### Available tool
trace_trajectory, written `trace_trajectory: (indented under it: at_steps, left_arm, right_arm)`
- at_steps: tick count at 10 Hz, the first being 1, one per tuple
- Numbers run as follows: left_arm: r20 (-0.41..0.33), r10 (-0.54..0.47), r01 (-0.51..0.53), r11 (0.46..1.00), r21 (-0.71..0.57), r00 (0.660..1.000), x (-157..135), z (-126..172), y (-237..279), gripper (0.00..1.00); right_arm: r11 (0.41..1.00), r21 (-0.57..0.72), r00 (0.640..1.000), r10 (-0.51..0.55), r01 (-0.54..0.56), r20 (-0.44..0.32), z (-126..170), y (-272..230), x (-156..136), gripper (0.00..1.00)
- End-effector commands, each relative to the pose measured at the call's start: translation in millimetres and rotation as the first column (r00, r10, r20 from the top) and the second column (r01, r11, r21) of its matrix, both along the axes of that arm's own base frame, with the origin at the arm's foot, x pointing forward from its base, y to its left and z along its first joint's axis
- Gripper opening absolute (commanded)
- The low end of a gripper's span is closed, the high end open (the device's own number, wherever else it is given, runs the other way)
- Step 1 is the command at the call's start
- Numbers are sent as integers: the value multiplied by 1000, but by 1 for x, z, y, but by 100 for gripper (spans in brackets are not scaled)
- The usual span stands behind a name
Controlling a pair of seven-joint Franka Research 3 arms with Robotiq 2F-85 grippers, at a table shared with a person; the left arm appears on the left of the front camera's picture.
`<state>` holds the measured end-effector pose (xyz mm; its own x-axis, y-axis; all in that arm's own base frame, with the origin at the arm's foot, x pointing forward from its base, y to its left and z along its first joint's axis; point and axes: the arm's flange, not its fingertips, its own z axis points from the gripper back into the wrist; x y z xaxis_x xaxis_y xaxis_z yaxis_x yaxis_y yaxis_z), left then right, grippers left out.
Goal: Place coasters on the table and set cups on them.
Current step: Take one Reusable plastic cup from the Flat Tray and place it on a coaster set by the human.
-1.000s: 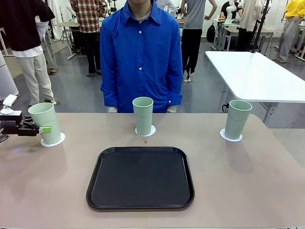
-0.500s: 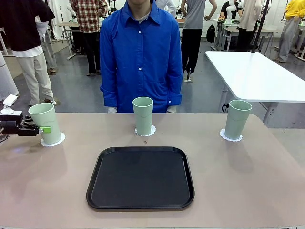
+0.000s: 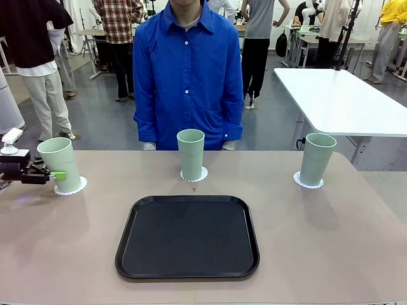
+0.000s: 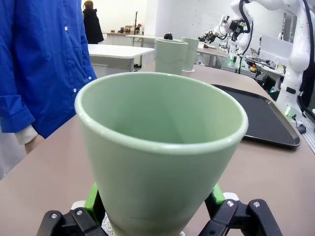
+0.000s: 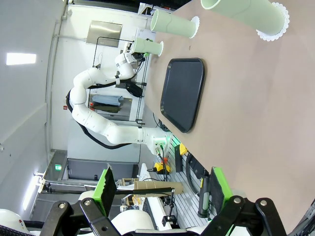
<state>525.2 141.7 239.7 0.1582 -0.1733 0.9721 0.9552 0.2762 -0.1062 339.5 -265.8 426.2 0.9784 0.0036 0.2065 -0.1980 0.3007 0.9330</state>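
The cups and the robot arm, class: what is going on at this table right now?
Three cups stand on coasters along the table's far side, behind a black tray. The left gripper has its open fingers around the left cup, which sits on its coaster. The middle cup and the right cup stand untouched. The right gripper is open and empty, off the table. A person in a blue shirt stands behind the table, not touching anything.
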Motion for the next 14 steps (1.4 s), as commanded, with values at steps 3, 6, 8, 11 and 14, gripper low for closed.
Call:
trace_trajectory:
  at_steps: [3,6,8,11,14]
  left_arm:
    - [24,-11,11,1000,10,1000,-1,-8,17,100]
    - [23,-5,5,1000,10,1000,-4,-11,25,100]
    - [23,-7,7,1000,14,1000,-7,-10,32,100]
    - [5,-27,27,999,25,1000,-11,-12,43,100]
    - [-25,-65,66,997,39,998,-18,-9,53,100]
  right_arm:
    - [1000,-4,1000,1,-1,-10,2,0,-1,100]
    - [1000,-4,1000,1,-1,-10,2,0,-1,100]
    - [1000,-4,1000,1,-1,-10,2,0,-1,100]
    - [1000,-4,1000,1,-1,-10,2,0,-1,100]
    - [1000,-4,1000,1,-1,-10,2,0,-1,100]
